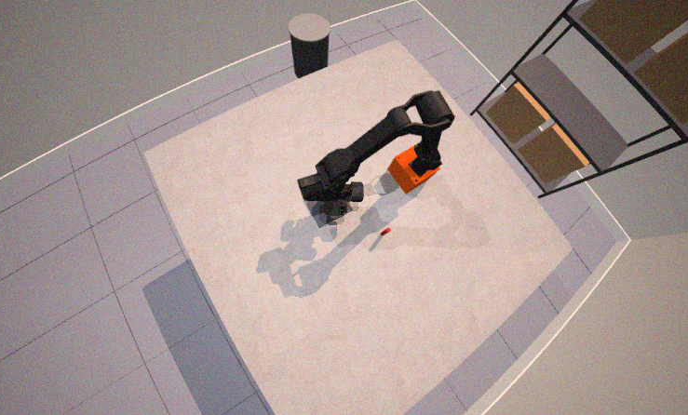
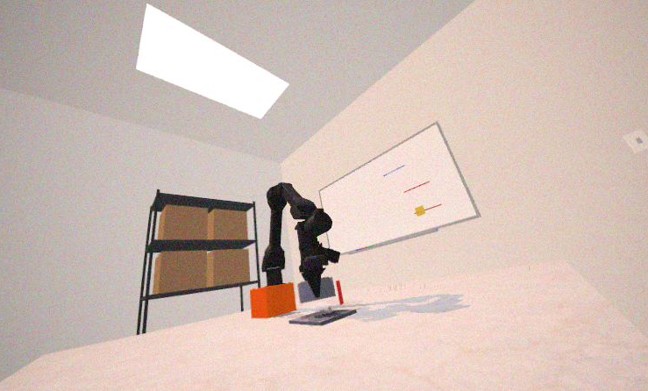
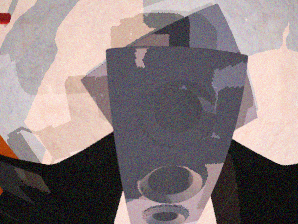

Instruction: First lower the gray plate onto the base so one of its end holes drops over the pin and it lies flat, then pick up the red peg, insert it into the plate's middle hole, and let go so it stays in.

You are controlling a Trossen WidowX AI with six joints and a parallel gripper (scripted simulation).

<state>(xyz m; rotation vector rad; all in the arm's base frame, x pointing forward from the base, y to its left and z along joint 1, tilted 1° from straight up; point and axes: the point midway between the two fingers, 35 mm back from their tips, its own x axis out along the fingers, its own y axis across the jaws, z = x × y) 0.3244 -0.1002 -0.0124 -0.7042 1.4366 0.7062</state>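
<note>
The gray plate (image 2: 306,291) (image 3: 150,125) is held by my gripper (image 2: 317,293) (image 3: 166,129), which is shut on it. In the exterior view its broad face shows, and it hangs a little above the base (image 2: 306,320) (image 3: 225,30), not touching it. In the wrist view round holes show near the plate's lower end, and the base's corners stick out behind the plate. The small pin (image 2: 329,309) stands on the base; in the wrist view the plate hides it. In the top view the arm hides most of the plate and base. The red peg (image 1: 385,231) (image 2: 339,292) (image 3: 5,18) stands upright beside them.
An orange block (image 1: 407,172) (image 2: 273,301) (image 3: 5,150) sits at the foot of the arm, on the shelf side of the base. A dark bin (image 1: 310,54) and a shelf rack (image 1: 558,123) (image 2: 199,245) stand beyond the work surface (image 1: 335,335).
</note>
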